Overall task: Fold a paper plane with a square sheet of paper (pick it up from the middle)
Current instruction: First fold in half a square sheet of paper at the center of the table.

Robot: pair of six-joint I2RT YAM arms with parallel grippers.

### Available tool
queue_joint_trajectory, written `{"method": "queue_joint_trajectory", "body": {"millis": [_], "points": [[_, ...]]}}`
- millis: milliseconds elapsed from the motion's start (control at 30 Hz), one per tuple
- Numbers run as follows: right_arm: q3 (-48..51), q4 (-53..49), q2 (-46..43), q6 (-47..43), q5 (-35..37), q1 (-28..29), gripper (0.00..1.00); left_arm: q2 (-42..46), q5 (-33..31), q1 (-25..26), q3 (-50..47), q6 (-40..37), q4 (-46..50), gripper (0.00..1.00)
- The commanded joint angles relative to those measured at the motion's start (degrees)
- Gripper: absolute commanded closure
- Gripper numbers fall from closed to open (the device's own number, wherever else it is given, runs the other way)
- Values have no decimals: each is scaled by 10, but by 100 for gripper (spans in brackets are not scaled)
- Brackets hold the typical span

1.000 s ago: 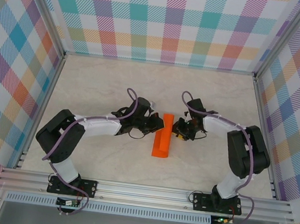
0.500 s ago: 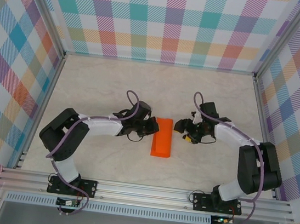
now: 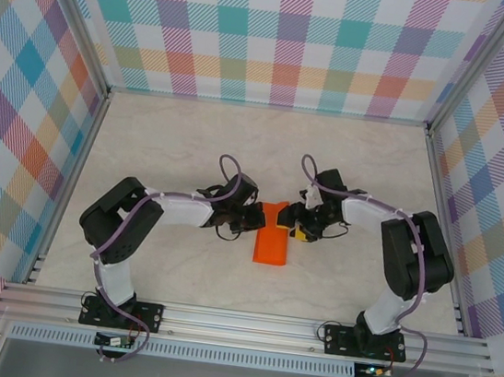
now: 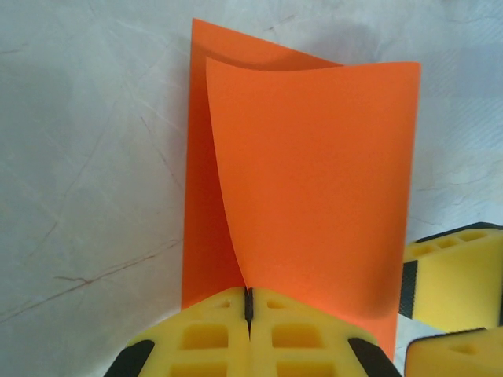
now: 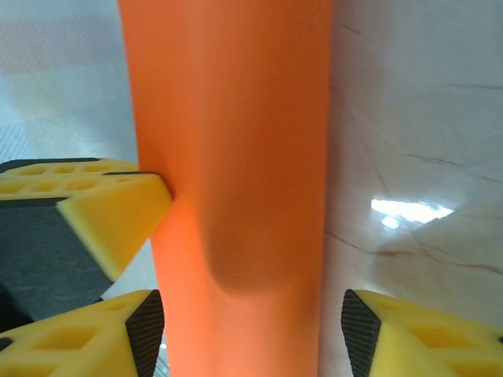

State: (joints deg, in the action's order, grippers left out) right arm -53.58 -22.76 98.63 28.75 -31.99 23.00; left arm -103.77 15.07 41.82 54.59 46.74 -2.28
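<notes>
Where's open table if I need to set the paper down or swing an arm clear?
Bare table along the back wall, and the front strip between the arm bases. Crowded at centre: left gripper and right gripper meet at the folded orange sheet.

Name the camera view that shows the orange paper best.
Left wrist: the orange paper shows both folded layers and their edges. Top external shows the orange paper small, from above; right wrist, a close blurred strip.

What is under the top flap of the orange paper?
Under the curled top flap of the square sheet of paper you see its own bottom layer on the table. Farther in, the flap hides it.
</notes>
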Motion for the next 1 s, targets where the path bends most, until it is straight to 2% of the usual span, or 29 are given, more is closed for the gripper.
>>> {"method": "queue_joint_trajectory", "body": {"millis": [0, 467, 500, 567, 600, 767, 967], "points": [[-20, -30, 18, -23, 6, 9, 41, -4, -15, -4, 22, -29, 14, 100], [-21, -68, 54, -28, 76, 26, 51, -4, -32, -4, 21, -35, 16, 100], [-23, -72, 59, -25, 87, 29, 53, -1, -33, -4, 22, -36, 17, 96], [-23, -81, 66, -17, 111, 33, 55, 9, -39, -4, 26, -40, 29, 79], [-23, -87, 68, -7, 135, 36, 55, 16, -49, -4, 29, -42, 42, 76], [-13, -91, 76, 16, 195, 49, 59, 56, -99, -7, 36, -50, 105, 64], [-19, -100, 99, 22, 212, 53, 60, 93, -113, -23, 27, -51, 134, 59]]}}
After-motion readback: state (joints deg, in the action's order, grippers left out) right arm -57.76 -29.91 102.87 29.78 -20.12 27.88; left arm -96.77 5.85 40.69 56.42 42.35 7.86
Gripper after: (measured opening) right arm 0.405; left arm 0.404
